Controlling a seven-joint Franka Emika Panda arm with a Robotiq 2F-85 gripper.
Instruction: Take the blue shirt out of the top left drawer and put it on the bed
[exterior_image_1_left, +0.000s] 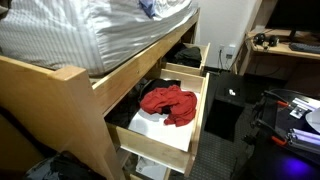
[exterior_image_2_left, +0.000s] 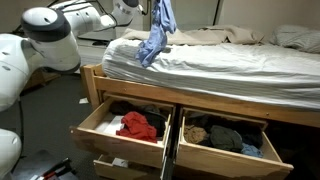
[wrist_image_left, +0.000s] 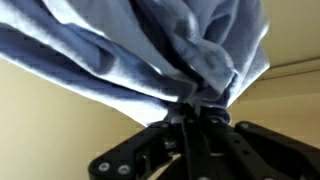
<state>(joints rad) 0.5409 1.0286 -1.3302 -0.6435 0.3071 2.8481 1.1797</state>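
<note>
My gripper (exterior_image_2_left: 157, 5) is shut on the blue shirt (exterior_image_2_left: 156, 38), which hangs from it over the near left edge of the bed (exterior_image_2_left: 230, 60). In the wrist view the shirt (wrist_image_left: 150, 50) fills the top of the frame, pinched between the closed black fingers (wrist_image_left: 195, 112). A bit of the shirt (exterior_image_1_left: 147, 7) shows at the top of an exterior view above the striped bedding (exterior_image_1_left: 90, 35). The top left drawer (exterior_image_2_left: 85, 125) stands open with a red garment (exterior_image_2_left: 138, 125) inside, also seen in an exterior view (exterior_image_1_left: 168, 103).
The top right drawer (exterior_image_2_left: 270, 150) is open too, holding dark and olive clothes (exterior_image_2_left: 225, 135). A lower drawer (exterior_image_1_left: 150, 168) sticks out below. A desk with cables (exterior_image_1_left: 285, 45) and black equipment (exterior_image_1_left: 295, 110) stand beside the bed. The white robot arm (exterior_image_2_left: 50, 40) reaches over from the side.
</note>
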